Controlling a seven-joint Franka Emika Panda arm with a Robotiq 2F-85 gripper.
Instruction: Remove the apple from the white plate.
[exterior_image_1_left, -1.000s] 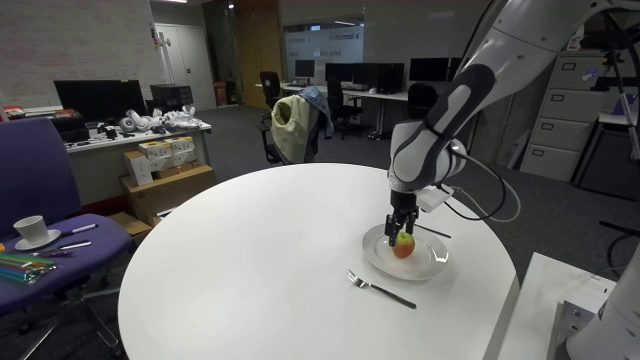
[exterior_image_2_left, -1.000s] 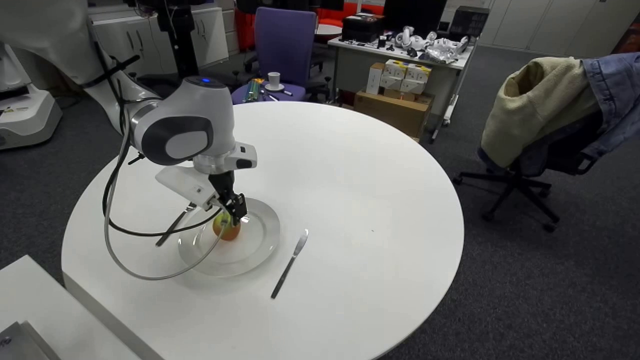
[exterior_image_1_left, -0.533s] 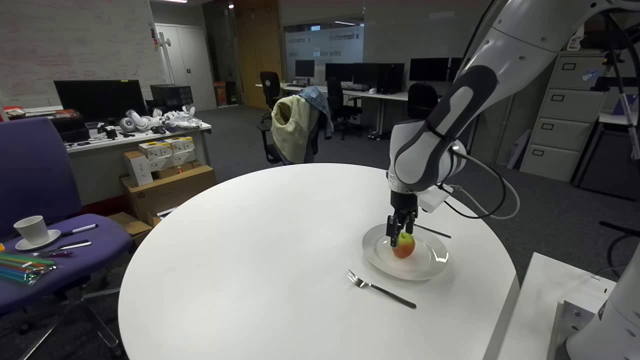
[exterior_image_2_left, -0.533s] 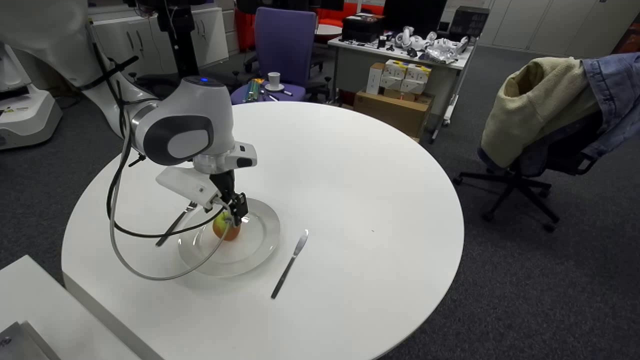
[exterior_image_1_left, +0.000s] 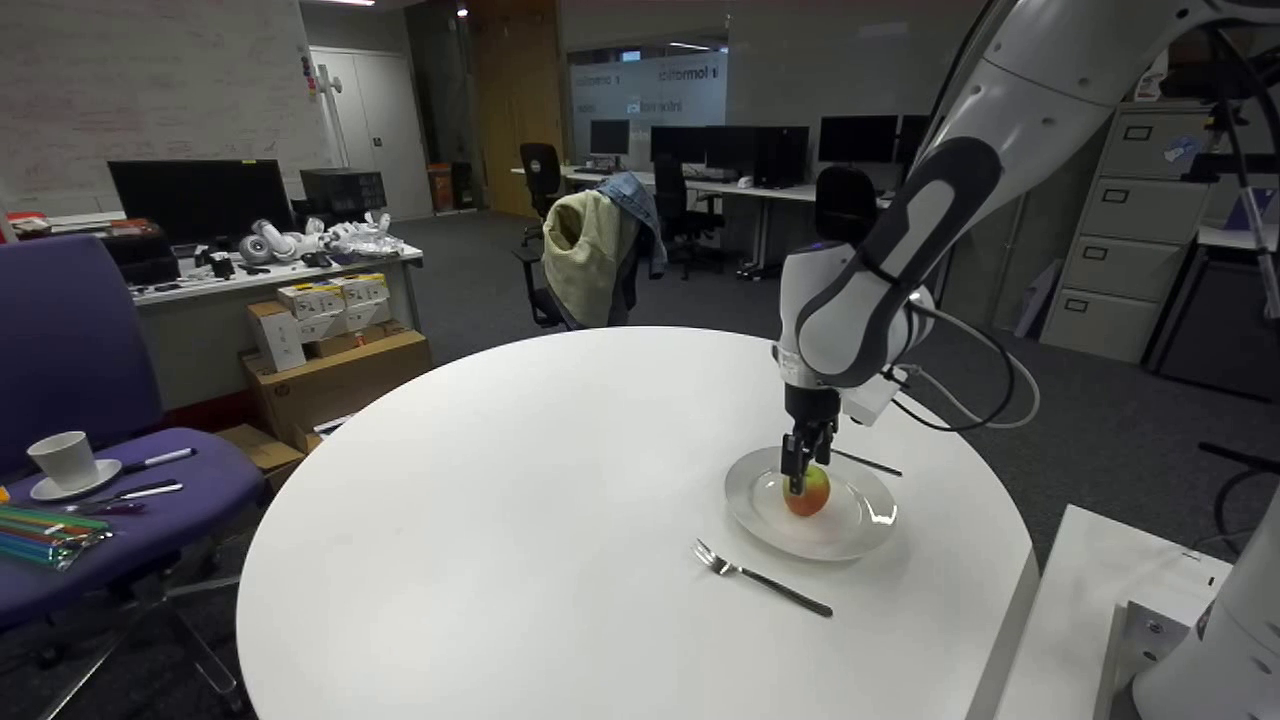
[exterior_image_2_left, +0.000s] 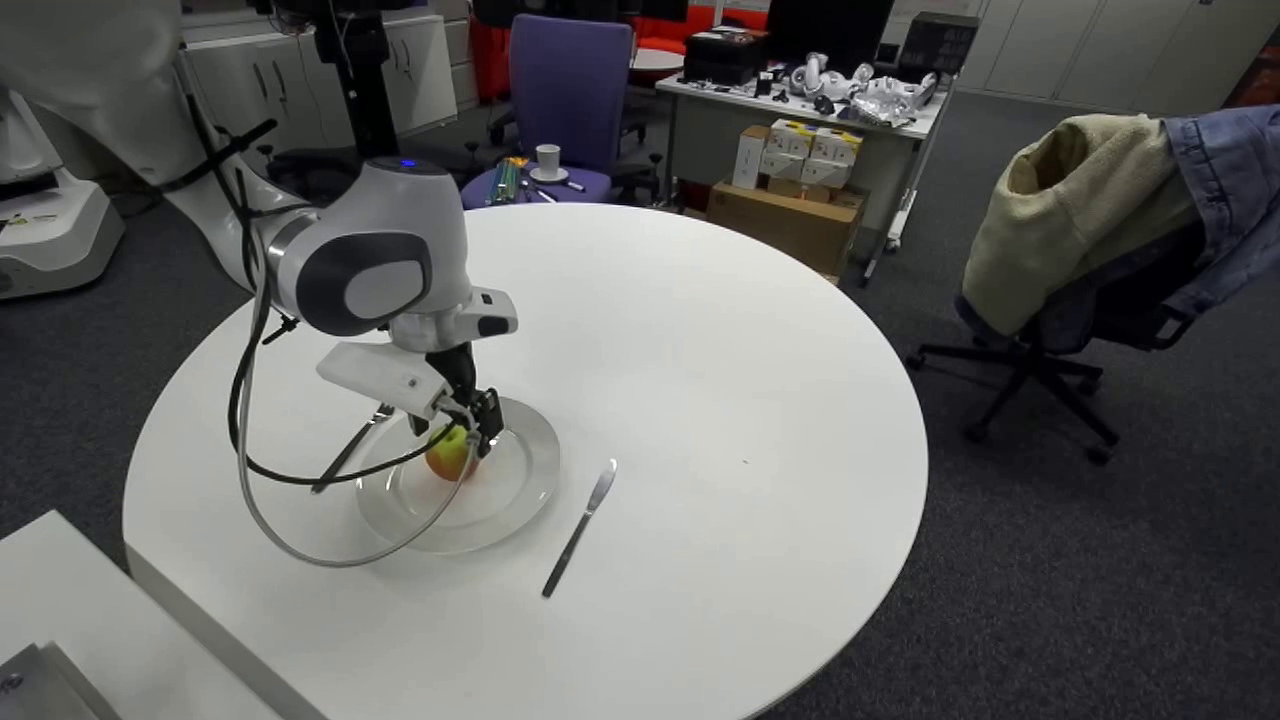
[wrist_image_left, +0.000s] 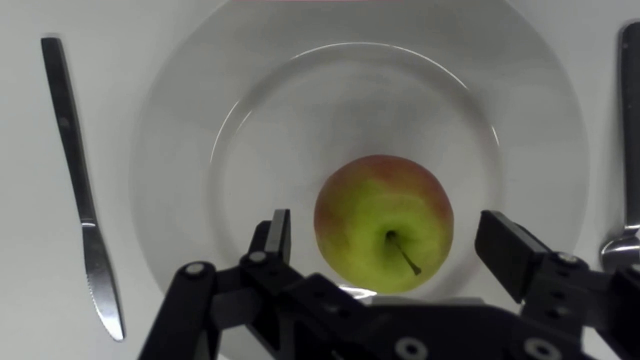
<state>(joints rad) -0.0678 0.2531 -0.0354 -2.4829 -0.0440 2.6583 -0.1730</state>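
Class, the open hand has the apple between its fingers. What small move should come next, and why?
Probably lower the hand slightly before closing it. In the wrist view the apple sits between its open fingers with a gap on each side, so it looks lined up. In both exterior views the fingertips seem to reach only around the apple's upper half, though height is hard to judge.

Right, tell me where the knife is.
In the wrist view, the knife lies at the left, on the table beside the white plate without touching it, across the plate from the fork.
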